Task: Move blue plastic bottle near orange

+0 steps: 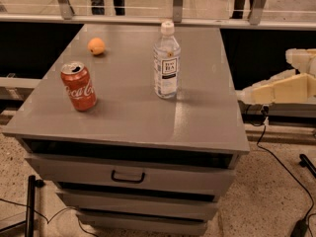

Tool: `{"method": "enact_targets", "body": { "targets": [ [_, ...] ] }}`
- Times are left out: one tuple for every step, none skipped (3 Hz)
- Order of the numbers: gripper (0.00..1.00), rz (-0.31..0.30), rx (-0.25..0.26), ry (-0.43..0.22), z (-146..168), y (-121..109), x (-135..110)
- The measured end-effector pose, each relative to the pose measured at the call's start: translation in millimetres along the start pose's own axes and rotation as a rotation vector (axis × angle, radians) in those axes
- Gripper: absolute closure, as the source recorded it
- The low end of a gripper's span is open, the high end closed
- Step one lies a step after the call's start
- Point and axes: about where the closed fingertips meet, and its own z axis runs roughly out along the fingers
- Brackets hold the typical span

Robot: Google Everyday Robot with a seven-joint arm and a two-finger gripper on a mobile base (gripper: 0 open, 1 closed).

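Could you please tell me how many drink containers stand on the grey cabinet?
2: a red Coca-Cola can front left, a clear plastic bottle with white cap mid-top. The cream claw hangs beyond the cabinet's right edge.
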Motion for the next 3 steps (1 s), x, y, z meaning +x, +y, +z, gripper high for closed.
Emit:
{"method": "enact_targets", "body": {
  "targets": [
    [0.00,-0.033,-0.004,-0.025,27.2,6.6,-5.0],
    [0.00,-0.049,-0.016,-0.054,57.8,11.4,-11.9],
    [0.00,-0.060,-0.025,-0.087,89.4,16.6,-20.9]
  ]
}}
